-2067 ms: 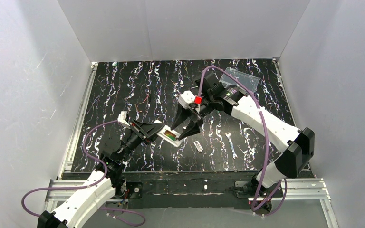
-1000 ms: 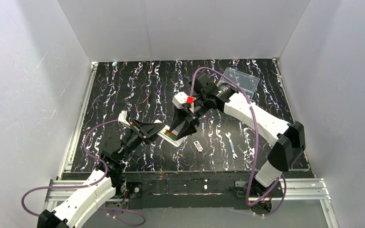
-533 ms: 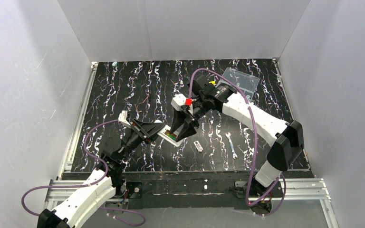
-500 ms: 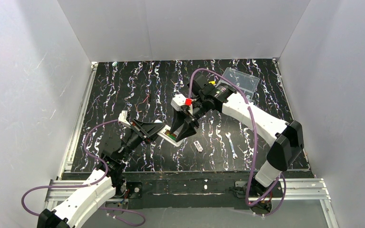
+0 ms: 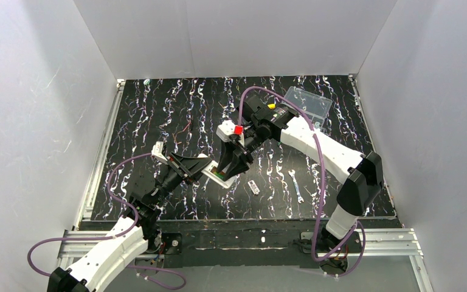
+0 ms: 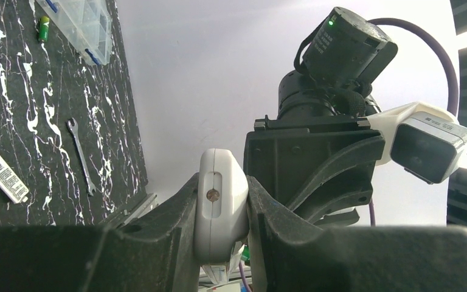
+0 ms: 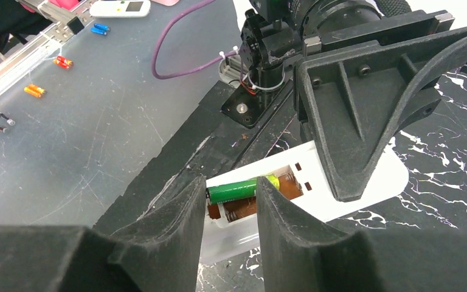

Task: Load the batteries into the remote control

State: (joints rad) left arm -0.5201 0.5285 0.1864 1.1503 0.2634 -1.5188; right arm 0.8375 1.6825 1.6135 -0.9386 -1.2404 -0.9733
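You have one slim green battery (image 7: 237, 189) lying in the open bay of the small white rectangular remote control (image 7: 371, 182), just beneath your right claw (image 7: 230, 181), whose fingers stand partly apart, gripping nothing. Your left claw (image 6: 221, 188) is clamped tight on the remote.

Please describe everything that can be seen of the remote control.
The remote control is a small white handset that looks like plastic. The left gripper is shut on its front and back faces. Its back faces up and no cover is on it: the open battery bay shows brown walls, what looks like a spring, and one green battery lying in it. The right gripper hangs at the bay, a finger on each side.
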